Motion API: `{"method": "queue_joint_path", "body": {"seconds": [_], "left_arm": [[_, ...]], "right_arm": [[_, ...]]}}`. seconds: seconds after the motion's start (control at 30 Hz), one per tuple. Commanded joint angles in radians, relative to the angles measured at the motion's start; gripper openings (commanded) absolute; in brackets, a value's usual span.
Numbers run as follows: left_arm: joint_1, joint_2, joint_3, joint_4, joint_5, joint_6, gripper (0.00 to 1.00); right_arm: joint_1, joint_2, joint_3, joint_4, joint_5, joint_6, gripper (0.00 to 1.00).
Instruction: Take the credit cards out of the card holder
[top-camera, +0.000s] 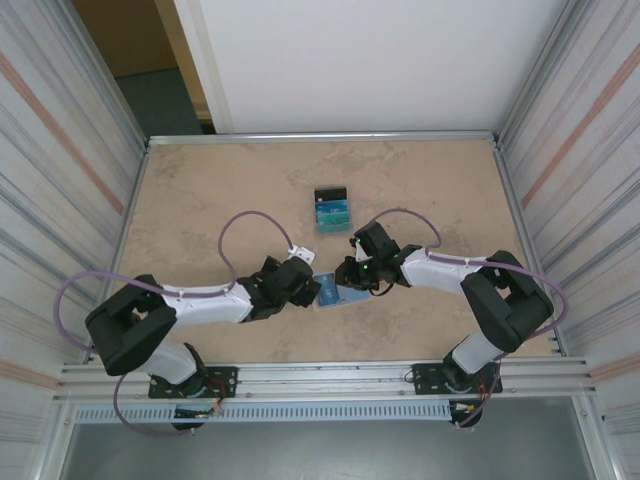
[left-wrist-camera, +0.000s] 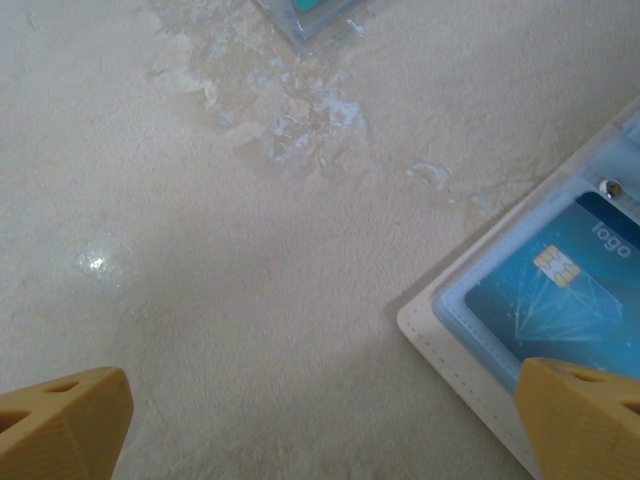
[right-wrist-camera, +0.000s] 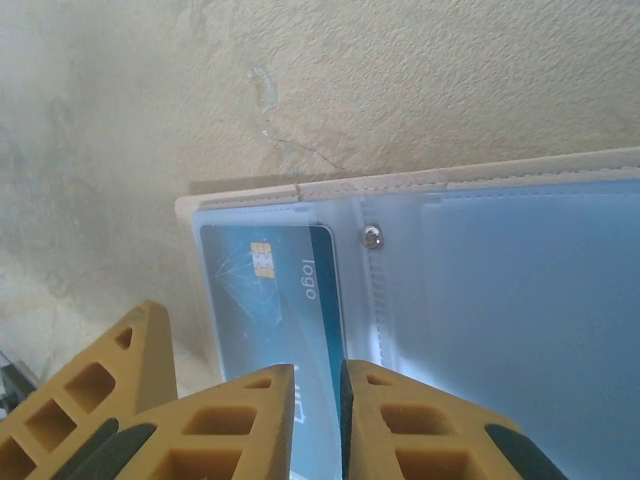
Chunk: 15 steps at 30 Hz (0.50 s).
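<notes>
One card (right-wrist-camera: 265, 290) is seen sleeved in the open holder (right-wrist-camera: 500, 178) on the counter (left-wrist-camera: 250, 260) — right claw (right-wrist-camera: 318, 378) nearly together over it, left claw (left-wrist-camera: 320, 400) spread wide.

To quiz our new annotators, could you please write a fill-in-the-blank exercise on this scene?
1. The card holder lies ____, not folded.
2. The credit card in its pocket is coloured ____.
3. The word printed on that card reads ____.
Missing words: open; blue; logo.
</notes>
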Motion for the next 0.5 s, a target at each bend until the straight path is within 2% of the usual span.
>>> {"method": "queue_joint_path", "body": {"seconds": [0.0,0.47], "left_arm": [[0.009,0.028,0.039,0.024,0.016,0.006,0.99],[0.011,0.095,0.05,0.005,0.01,0.025,0.99]], "right_arm": [[-0.009,-0.003,-0.005,0.018,-0.024,-0.033,0.19],[-0.023,0.052,-0.003,0.057,-0.074,-0.028,0.18]]}}
